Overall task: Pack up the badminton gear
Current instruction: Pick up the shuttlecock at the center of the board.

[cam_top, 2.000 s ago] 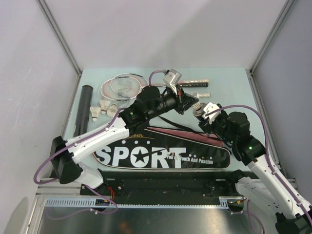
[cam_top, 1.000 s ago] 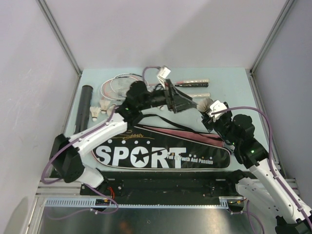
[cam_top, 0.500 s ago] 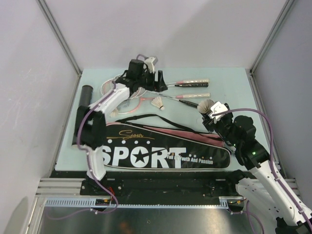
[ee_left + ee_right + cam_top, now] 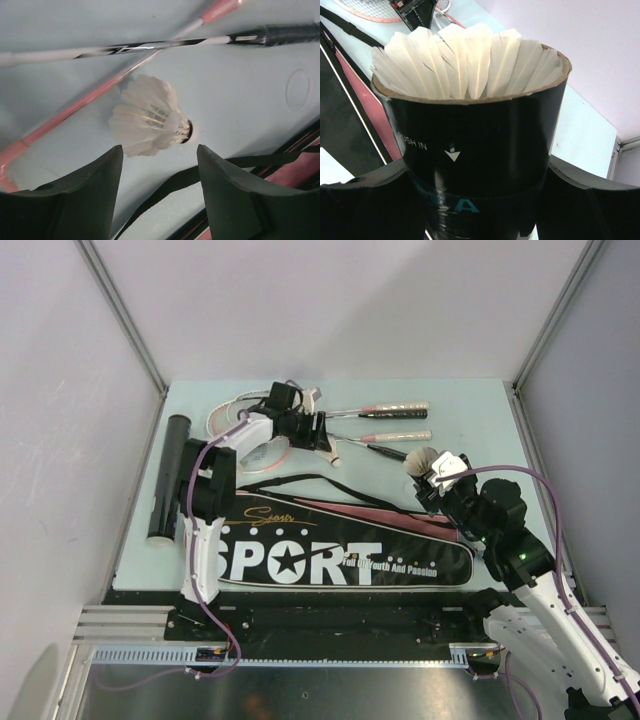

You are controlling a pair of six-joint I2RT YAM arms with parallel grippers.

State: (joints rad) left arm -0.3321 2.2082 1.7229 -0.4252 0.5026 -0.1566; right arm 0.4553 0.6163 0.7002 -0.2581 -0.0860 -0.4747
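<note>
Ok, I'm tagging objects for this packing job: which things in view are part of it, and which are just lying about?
Job: rackets, loose shuttlecock, held tube, second tube, SPORT bag.
Lying about: nothing unrelated visible.

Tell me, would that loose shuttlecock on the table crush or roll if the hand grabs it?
Probably very light: the shuttlecock is mostly thin feathers. They look fragile, so a hard squeeze would likely bend them. Lying on its side, it may roll in an arc if nudged.

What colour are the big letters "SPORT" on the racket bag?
White, on the black bag; best seen in the top external view.
</note>
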